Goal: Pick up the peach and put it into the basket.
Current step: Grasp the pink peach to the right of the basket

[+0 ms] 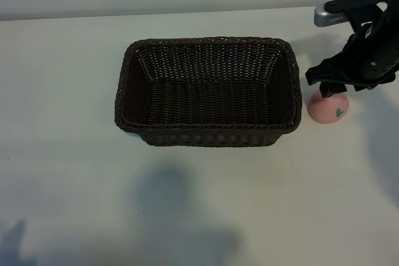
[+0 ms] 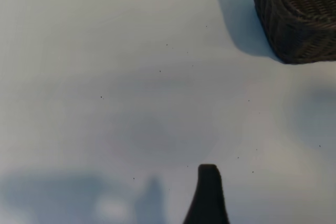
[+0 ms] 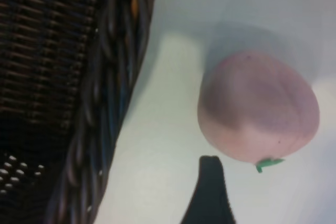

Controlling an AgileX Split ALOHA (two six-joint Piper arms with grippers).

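Observation:
The peach [image 1: 328, 109], small, pink and with a green leaf mark, rests on the white table just right of the basket [image 1: 206, 40]. The basket is a large dark brown wicker box and holds nothing. My right gripper [image 1: 329, 89] hangs open over the peach's far side. In the right wrist view one dark fingertip [image 3: 210, 179] stands beside the peach [image 3: 257, 108], with the basket's braided rim [image 3: 105, 77] close by. Nothing is gripped. Of my left gripper only one fingertip [image 2: 208, 187] shows, over bare table and well away from a basket corner [image 2: 299, 30].
The white tabletop [image 1: 75, 172] spreads wide to the left and in front of the basket. Arm shadows fall on it near the front edge. The right arm's dark body [image 1: 374, 42] stands at the far right.

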